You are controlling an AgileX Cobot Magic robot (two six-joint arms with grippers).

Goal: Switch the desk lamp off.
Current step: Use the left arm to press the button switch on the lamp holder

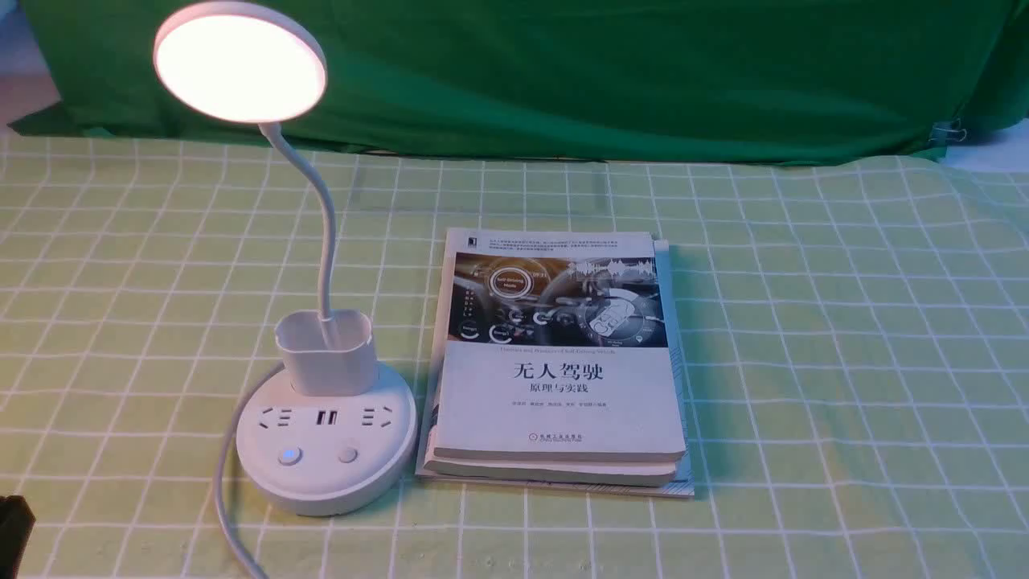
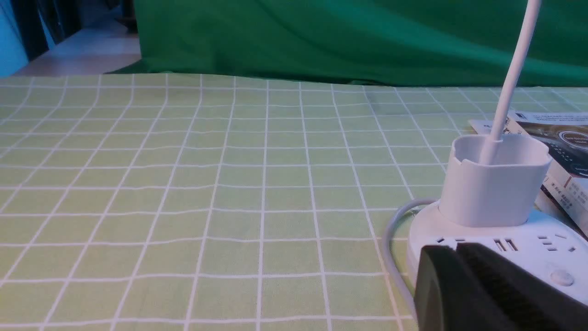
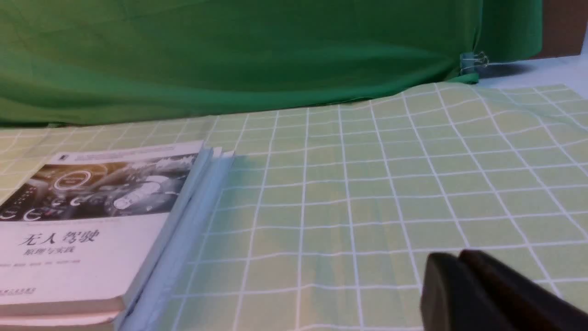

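Note:
The white desk lamp stands at the left of the table, and its round disc head point(image 1: 239, 62) is lit. Its gooseneck point(image 1: 325, 241) runs down into the small cup holder point(image 1: 325, 354) on the round base point(image 1: 325, 474). The base has sockets and two buttons, a bluish glowing left one point(image 1: 289, 457) and a plain right one point(image 1: 347, 455). My left gripper point(image 2: 456, 247) is shut and empty, nearer the front edge and well to the left of the base point(image 2: 528, 234), whose right button point(image 2: 562, 277) shows beside it. In the front view only a dark corner of the left gripper point(image 1: 14, 531) shows. My right gripper point(image 3: 459, 257) is shut and empty above the cloth.
A stack of books point(image 1: 559, 370) lies right beside the lamp base and also shows in the right wrist view point(image 3: 92, 220). The lamp's grey cable point(image 1: 225, 498) curves off the base toward the front edge. A green checked cloth point(image 1: 844, 362) covers the table, with a green backdrop point(image 1: 603, 72) behind.

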